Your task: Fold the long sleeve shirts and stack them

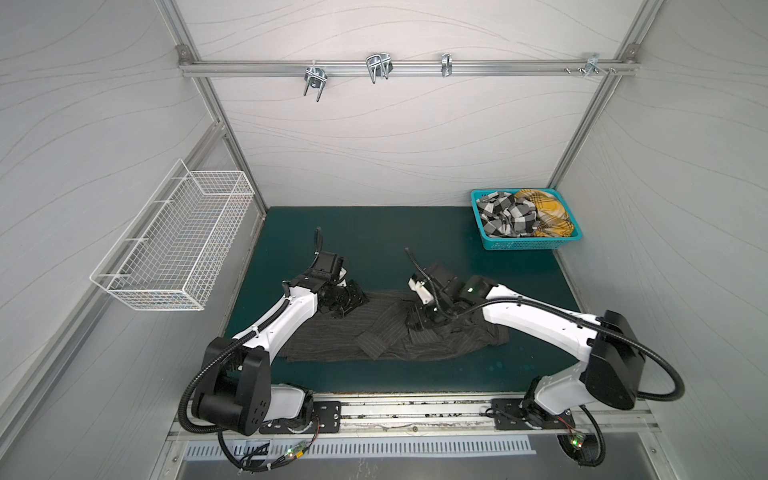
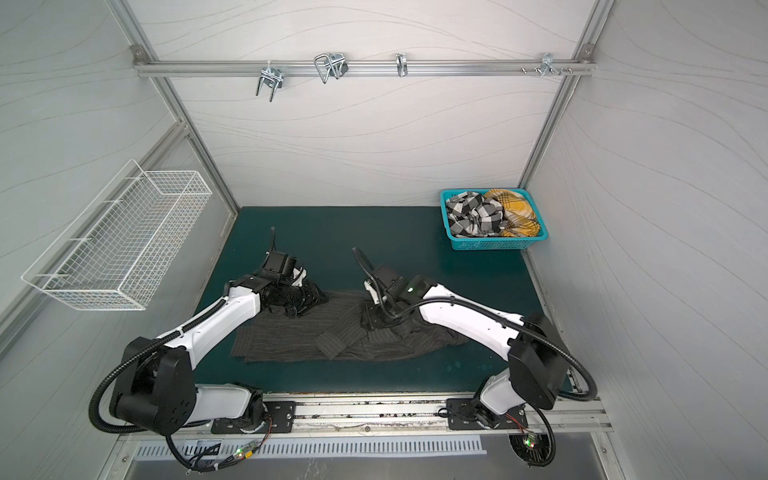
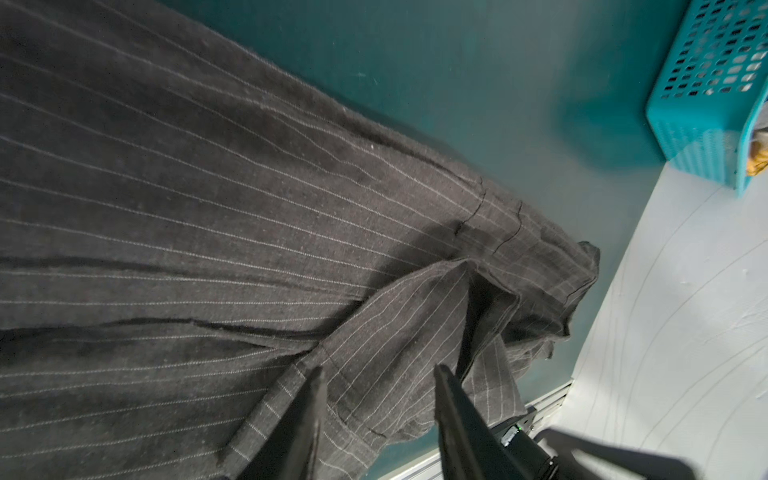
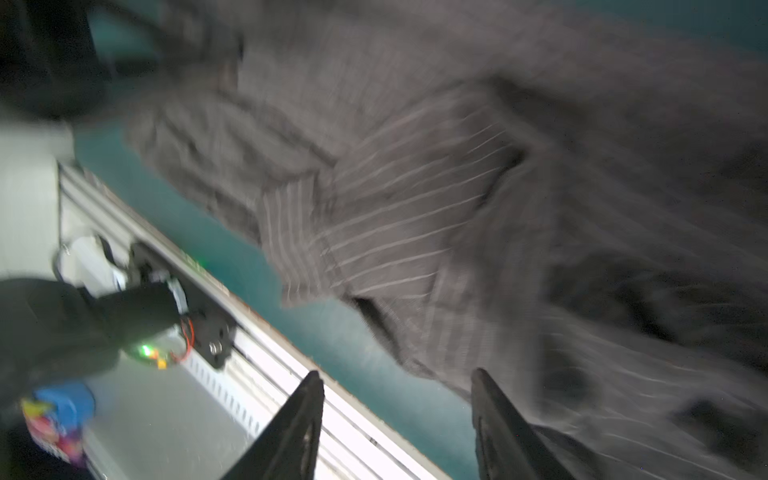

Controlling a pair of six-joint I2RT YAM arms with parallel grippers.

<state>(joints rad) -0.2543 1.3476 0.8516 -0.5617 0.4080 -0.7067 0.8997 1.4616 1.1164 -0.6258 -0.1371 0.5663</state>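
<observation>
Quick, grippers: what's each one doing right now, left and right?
Left gripper: open, jaws apart over the charcoal grey pinstriped cloth shirt.
Right gripper: open, nothing between its jaws.

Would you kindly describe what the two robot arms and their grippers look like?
The left arm and right arm have white shells with black joints and a black ribbed cable running alongside. A green light glows near the right wrist. The left gripper and right gripper each have two slim black tapered fingers.
</observation>
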